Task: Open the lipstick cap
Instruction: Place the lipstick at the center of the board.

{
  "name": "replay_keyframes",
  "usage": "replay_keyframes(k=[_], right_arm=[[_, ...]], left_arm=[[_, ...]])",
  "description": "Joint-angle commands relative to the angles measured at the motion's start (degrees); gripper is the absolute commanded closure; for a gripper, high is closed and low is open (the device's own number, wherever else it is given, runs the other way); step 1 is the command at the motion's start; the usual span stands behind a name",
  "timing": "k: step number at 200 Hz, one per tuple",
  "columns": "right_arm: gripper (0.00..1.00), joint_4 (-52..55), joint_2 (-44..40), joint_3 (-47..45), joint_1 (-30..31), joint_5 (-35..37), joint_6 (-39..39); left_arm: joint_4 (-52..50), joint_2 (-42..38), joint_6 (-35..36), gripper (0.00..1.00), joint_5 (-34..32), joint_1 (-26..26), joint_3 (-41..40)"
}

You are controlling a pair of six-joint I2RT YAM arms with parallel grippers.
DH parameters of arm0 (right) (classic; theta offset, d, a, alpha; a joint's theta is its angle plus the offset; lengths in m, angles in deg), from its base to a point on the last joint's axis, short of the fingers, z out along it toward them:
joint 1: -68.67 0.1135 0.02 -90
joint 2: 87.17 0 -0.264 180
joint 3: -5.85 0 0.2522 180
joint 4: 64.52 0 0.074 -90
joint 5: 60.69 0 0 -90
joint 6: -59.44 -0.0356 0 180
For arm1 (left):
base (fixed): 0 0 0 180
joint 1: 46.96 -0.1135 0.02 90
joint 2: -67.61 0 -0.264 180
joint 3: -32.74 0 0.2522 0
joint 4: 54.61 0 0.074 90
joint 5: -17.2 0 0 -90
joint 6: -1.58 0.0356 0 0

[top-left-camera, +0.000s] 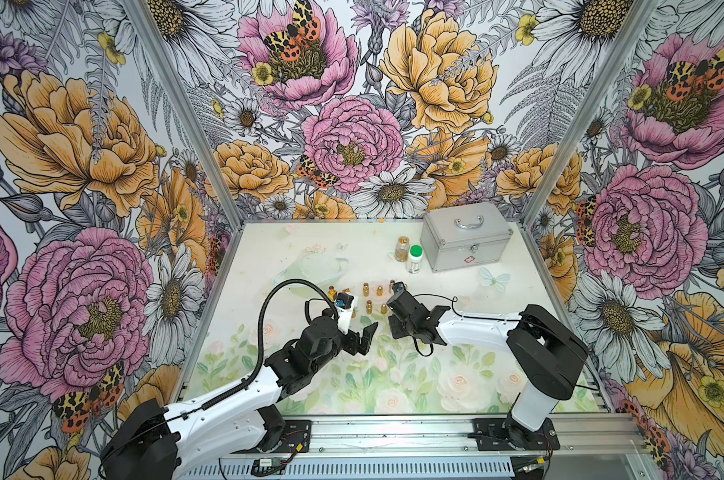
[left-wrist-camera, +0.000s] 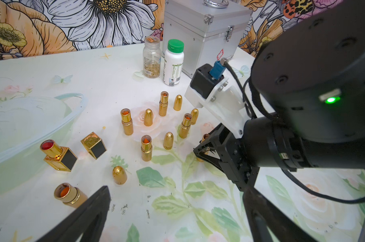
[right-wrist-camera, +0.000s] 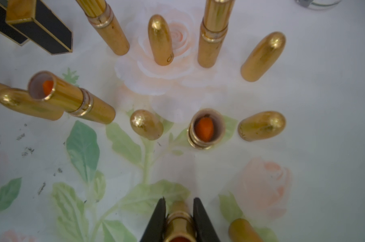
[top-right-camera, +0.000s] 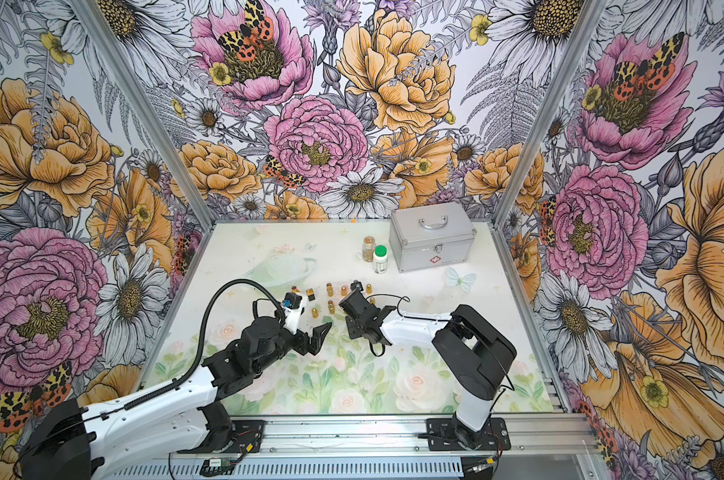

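Observation:
My right gripper (right-wrist-camera: 179,204) points down at the table and is shut on a gold lipstick (right-wrist-camera: 179,220). The tube stands upright, and red shows in its open top. A gold cap (right-wrist-camera: 244,230) sits on the table close beside it. In the left wrist view the same gripper (left-wrist-camera: 202,149) hides most of that tube. Around it stand several uncapped gold lipsticks (left-wrist-camera: 146,147) with bullet-shaped caps (left-wrist-camera: 168,140) next to them. Every open gold lipstick (left-wrist-camera: 69,194) stands upright. My left gripper (left-wrist-camera: 177,197) hovers open over bare cloth, holding nothing.
A square black-and-gold lipstick (left-wrist-camera: 60,156) and its cap (left-wrist-camera: 94,145) stand left of the group. At the back are a silver case (top-left-camera: 466,237), a green-capped white bottle (top-left-camera: 414,258) and a clear bottle (top-left-camera: 401,248). Walls close in three sides of the table.

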Motion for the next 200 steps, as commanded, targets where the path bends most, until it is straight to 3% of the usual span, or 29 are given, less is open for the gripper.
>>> replay_keyframes(k=[1, 87, 156, 179, 200], right_arm=[[0.8, -2.78, 0.69, -0.93, 0.22, 1.99, 0.76], [0.73, -3.64, 0.1, -1.55, 0.76, 2.52, 1.6], [0.61, -0.94, -4.9, 0.47, 0.76, 2.01, 2.05], [0.54, 6.71, -9.25, 4.21, 0.75, 3.7, 1.27], [0.48, 14.6, -14.14, 8.75, 0.65, 6.25, 2.18]], left_arm=[[0.32, -0.67, -1.39, 0.01, -2.38, -0.48, -1.02], [0.52, -1.5, -1.69, 0.01, -2.52, -0.83, -1.71], [-0.22, -4.1, -2.32, 0.01, -2.26, -1.43, -1.73], [-7.36, -6.26, -3.76, 0.01, -4.9, -1.86, 2.52], [-17.75, -8.01, -5.4, 0.01, -12.51, -2.86, 8.95]])
